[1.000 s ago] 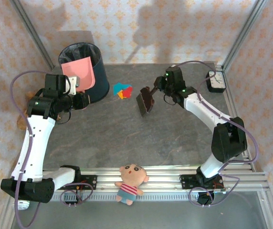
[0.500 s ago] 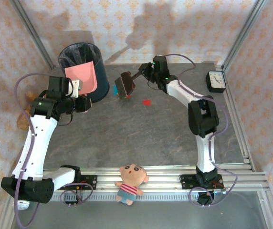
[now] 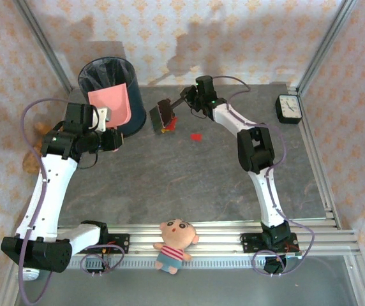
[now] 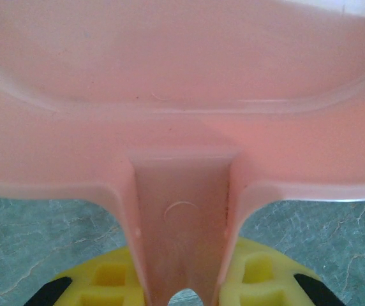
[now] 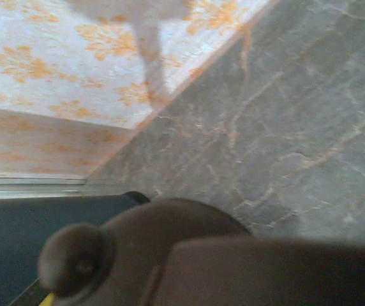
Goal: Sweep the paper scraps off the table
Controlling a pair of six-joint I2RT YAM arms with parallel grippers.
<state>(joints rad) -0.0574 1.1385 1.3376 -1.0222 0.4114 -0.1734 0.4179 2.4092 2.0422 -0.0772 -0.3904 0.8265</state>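
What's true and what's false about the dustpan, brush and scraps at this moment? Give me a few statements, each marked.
1. The left hand is shut on the pink dustpan. True.
2. The dustpan lies flat on the table. False: it is raised off the table and tilted at the rim of the dark bin.
3. The right hand holds a dark brush just right of the bin. True.
4. All the paper scraps sit in one heap. False: a few lie at the brush, and one red scrap lies apart, further right.
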